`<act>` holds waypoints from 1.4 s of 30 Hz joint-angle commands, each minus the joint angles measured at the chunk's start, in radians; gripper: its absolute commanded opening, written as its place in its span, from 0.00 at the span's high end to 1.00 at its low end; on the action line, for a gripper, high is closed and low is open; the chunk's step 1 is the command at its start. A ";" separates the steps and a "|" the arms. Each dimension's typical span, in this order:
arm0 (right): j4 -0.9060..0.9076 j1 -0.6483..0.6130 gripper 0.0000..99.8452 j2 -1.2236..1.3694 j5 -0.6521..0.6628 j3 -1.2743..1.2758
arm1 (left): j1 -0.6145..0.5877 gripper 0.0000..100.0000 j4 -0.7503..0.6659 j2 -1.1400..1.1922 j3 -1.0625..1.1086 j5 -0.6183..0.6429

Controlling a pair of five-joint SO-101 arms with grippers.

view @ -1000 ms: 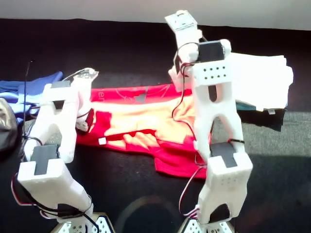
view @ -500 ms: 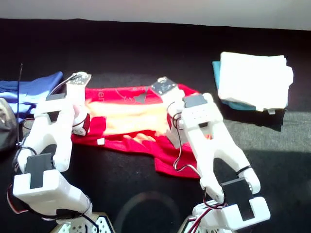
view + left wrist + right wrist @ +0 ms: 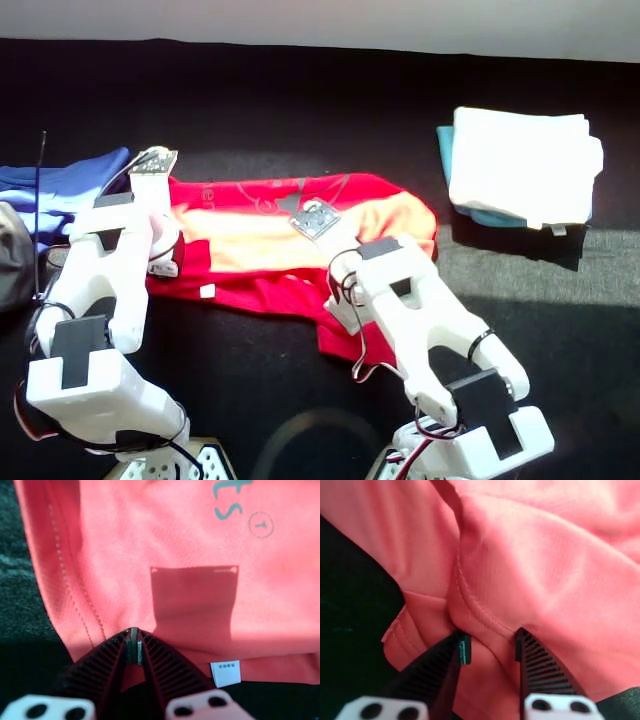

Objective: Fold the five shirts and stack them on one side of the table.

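I see the black, felt-like table (image 3: 300, 100) with the red shirt (image 3: 260, 240) rumpled mid-table, a smooth knit with stitched hems. A square white stack (image 3: 520, 165) lies at two o'clock and a blue shirt (image 3: 60, 185) at nine. My left gripper (image 3: 134, 647) pinches the red hem. My right gripper (image 3: 491, 647) gapes astride a fold.

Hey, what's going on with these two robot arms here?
Two arms are handling a red shirt on the dark table. The left gripper is shut on its edge; the right gripper is open around a bunched fold. A folded white shirt sits on a teal one at the right, a blue shirt at the left.
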 commanded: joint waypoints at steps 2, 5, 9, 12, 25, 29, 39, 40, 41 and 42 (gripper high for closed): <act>-0.033 0.041 0.91 -0.047 0.012 -0.005 | -0.024 0.99 -0.026 0.004 -0.001 0.006; -0.036 0.081 0.98 -0.050 0.021 -0.013 | -0.024 0.99 -0.026 0.004 -0.001 0.006; -0.033 0.097 0.99 -0.054 0.057 -0.022 | -0.024 0.99 -0.026 0.004 -0.001 0.006; -0.027 0.102 0.99 -0.061 0.058 -0.038 | -0.024 0.99 -0.026 0.004 -0.001 0.006; 0.380 0.102 0.99 -0.061 0.061 -0.409 | -0.024 0.99 -0.026 0.004 -0.001 0.006; 0.490 0.101 0.99 -0.062 0.064 -0.452 | -0.025 0.99 -0.028 0.004 -0.001 0.006; 0.593 0.085 0.99 -0.081 0.144 -0.394 | -0.050 0.99 -0.049 -0.001 0.001 0.011; 0.572 0.074 0.99 -0.101 0.144 -0.360 | -0.050 0.99 -0.049 -0.001 0.001 0.011; 0.552 0.062 0.99 -0.130 0.141 -0.315 | -0.050 0.99 -0.049 -0.002 0.001 0.011; 0.526 0.042 0.99 -0.163 0.140 -0.263 | -0.051 0.99 -0.046 -0.002 0.001 0.011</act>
